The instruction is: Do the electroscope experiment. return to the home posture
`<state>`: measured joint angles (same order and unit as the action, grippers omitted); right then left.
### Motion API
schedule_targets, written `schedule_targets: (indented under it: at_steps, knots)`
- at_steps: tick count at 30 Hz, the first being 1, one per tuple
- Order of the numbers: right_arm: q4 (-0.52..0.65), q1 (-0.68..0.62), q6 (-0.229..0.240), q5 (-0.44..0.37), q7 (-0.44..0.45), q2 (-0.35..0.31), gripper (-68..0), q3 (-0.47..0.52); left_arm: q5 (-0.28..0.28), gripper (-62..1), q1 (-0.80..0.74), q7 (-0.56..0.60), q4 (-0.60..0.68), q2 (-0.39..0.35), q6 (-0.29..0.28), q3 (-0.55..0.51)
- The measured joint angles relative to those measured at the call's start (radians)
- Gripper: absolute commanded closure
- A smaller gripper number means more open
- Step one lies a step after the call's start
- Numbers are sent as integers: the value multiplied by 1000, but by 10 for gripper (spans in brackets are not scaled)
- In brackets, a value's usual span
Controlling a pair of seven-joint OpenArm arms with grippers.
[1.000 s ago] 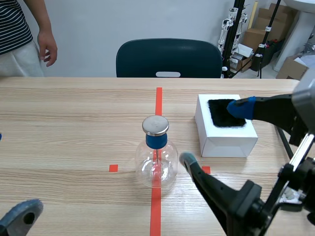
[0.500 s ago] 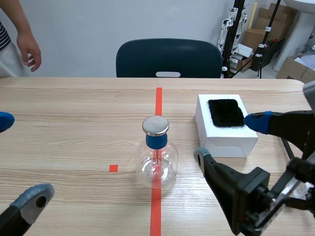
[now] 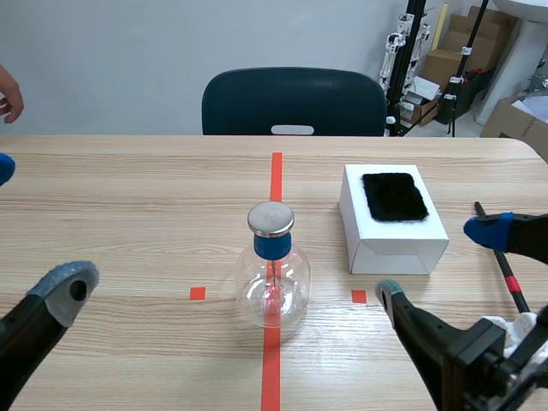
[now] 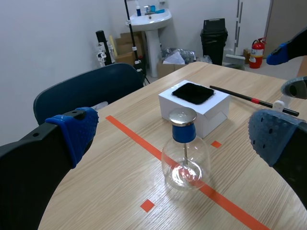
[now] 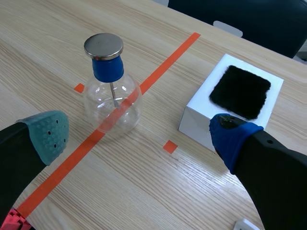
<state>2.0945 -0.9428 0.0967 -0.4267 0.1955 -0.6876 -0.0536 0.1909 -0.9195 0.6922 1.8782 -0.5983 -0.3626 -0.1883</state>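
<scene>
Electroscope (image 3: 274, 274) upright mid-counter (image 3: 128, 197) on the red tape line, touched by nobody. Left hand (image 3: 34, 227) and right hand (image 5: 138, 135) both spread wide and empty, flanking it, close to home posture by my read. Count: one electroscope, one white box (image 3: 394, 244) carrying one black fur pad (image 3: 394, 195), one rod (image 4: 249, 98) lying nearby.

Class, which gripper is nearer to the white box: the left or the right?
Right. The right gripper hangs open just beside the near corner of the white box; the left gripper, also open, is far off, past the glass flask.
</scene>
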Motion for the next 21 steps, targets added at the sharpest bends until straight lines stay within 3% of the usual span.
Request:
schedule_targets:
  at_steps: [5,21]
  knots:
    - [0,0,0,0,-64,0,-598,0,0,-623,0,11,0,0,0,0]
    - [0,3,0,0,-44,0,-598,0,0,-623,0,11,0,0,0,0]
